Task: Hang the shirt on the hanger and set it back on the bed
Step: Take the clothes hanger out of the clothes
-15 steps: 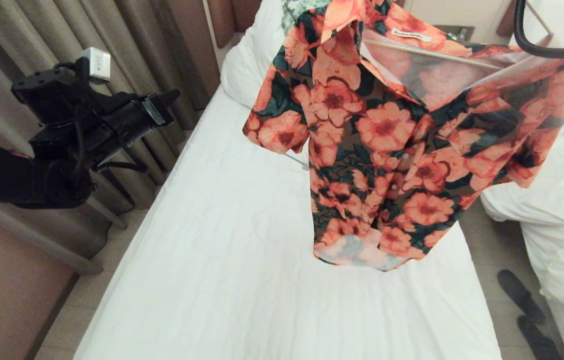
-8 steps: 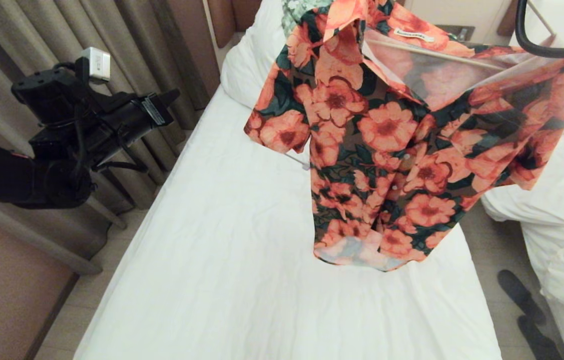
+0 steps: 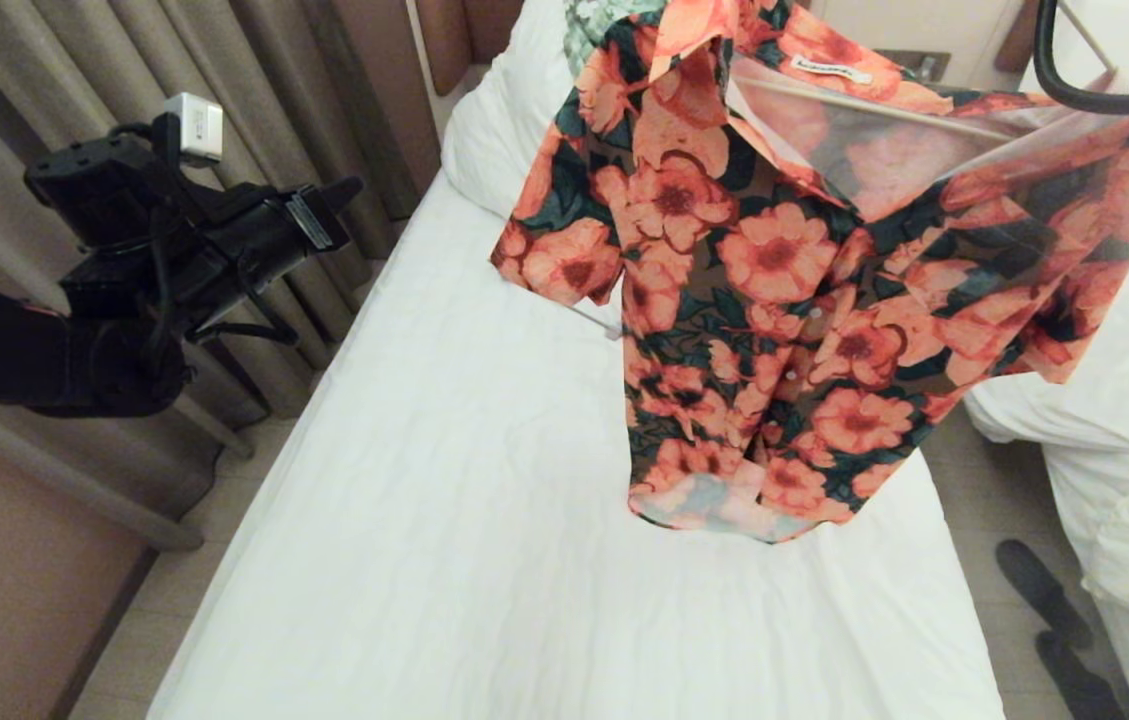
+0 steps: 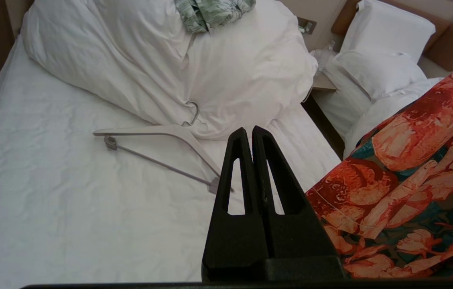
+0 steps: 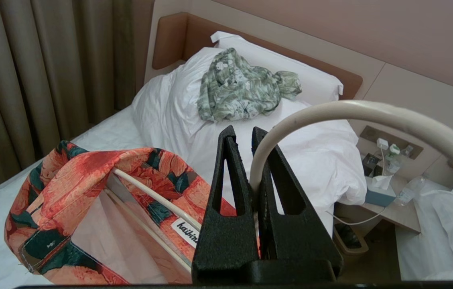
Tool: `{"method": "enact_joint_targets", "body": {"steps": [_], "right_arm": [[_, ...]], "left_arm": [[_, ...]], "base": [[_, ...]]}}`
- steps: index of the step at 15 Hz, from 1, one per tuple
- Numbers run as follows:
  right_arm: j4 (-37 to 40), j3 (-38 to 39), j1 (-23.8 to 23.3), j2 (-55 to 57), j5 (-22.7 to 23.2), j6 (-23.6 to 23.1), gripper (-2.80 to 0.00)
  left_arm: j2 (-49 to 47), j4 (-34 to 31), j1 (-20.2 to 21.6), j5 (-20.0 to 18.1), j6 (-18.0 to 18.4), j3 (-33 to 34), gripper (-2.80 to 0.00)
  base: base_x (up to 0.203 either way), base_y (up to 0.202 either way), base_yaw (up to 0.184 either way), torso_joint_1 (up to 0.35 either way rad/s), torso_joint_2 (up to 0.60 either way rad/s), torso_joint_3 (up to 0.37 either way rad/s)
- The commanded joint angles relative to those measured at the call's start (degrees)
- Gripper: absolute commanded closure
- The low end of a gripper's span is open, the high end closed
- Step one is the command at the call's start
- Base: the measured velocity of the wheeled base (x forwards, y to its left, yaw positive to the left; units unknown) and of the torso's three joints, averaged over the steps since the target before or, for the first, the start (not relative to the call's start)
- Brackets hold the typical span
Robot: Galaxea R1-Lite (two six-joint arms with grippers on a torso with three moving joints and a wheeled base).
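- Shirt (image 3: 804, 270) is up in the air over the bed (image 3: 484, 520), draped on the hanger (image 5: 354, 116) — the flowery front faces the room, buttons done up lower down, collar open at the top with the white label showing.
- Right gripper (image 5: 251, 136) isn't visible from the head camera, but its wrist view shows the two black fingers pinched together on the cream hook of the hanger, so that's what's carrying the whole thing.
- Hanger's thin bar runs inside the shoulders of the shirt, you can see it through the neck opening.
- Shirt hem hangs just above the white sheet, toward the bed's right edge; can't tell if it brushes it.
- Left gripper (image 4: 251, 134) is off to the left side of the bed near the curtains (image 3: 124, 60), fingers pressed tight together, nothing in them — just hovering.
- Second hanger (image 4: 158, 148), the thicker white one with a grey crossbar, lies on the sheet against the pillow (image 4: 150, 64).
- Pale green patterned garment (image 5: 242, 86) sits crumpled on top of the pillow.
- Other bed (image 3: 1124, 400) with the puffy duvet is off to the right, dark slippers (image 3: 1054, 620) on the floor between the two.
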State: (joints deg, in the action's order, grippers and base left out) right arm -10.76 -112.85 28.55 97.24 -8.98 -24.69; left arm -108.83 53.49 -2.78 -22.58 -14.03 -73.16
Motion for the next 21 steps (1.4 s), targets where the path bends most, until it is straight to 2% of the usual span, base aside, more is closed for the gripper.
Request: {"method": "enact_joint_targets", "body": {"steps": [1, 5, 7, 9, 10, 14, 18, 19, 21], "right_arm": [[0.0, 0.0, 0.1, 0.0, -0.1, -0.2, 0.00], [0.2, 0.0, 0.0, -0.1, -0.1, -0.2, 0.00], [0.9, 0.2, 0.0, 0.3, -0.5, -0.1, 0.00], [3.0, 0.4, -0.1, 1.3, -3.4, 0.5, 0.00], [3.2, 0.4, -0.1, 1.8, -3.8, 0.5, 0.00], [3.8, 0.1, 0.1, 4.1, -7.1, 0.7, 0.00], [4.0, 0.2, 0.5, 4.7, -7.4, 0.7, 0.00], [3.9, 0.3, 0.5, 4.8, -7.4, 0.7, 0.00], [3.5, 0.6, 1.2, 5.2, -7.4, 0.8, 0.00]], "left_arm": [[0.3, 0.3, -0.4, 0.0, -0.1, -0.1, 0.00], [1.3, 0.1, -1.7, 1.2, -0.3, -0.3, 0.00], [2.7, -0.6, -3.5, 3.2, -2.0, -0.7, 0.00], [6.4, -5.9, -7.4, 5.0, -3.6, -0.8, 0.00], [8.1, -9.1, -9.8, 6.1, -3.9, -0.8, 0.00], [11.5, -15.8, -25.7, 14.4, -3.7, 0.2, 0.00], [8.9, -16.6, -39.5, 21.9, -0.4, 3.9, 0.00], [7.1, -16.4, -41.3, 23.3, 1.8, 4.6, 0.00], [4.9, -13.3, -44.7, 28.5, 3.4, 5.1, 0.00]], "base": [[0.000, 0.000, 0.000, 0.000, 0.00, 0.000], [0.000, 0.000, 0.000, 0.000, 0.00, 0.000], [0.000, 0.000, 0.000, 0.000, 0.00, 0.000], [0.000, 0.000, 0.000, 0.000, 0.00, 0.000], [0.000, 0.000, 0.000, 0.000, 0.00, 0.000], [0.000, 0.000, 0.000, 0.000, 0.00, 0.000], [0.000, 0.000, 0.000, 0.000, 0.00, 0.000], [0.000, 0.000, 0.000, 0.000, 0.00, 0.000], [0.000, 0.000, 0.000, 0.000, 0.00, 0.000]]}}
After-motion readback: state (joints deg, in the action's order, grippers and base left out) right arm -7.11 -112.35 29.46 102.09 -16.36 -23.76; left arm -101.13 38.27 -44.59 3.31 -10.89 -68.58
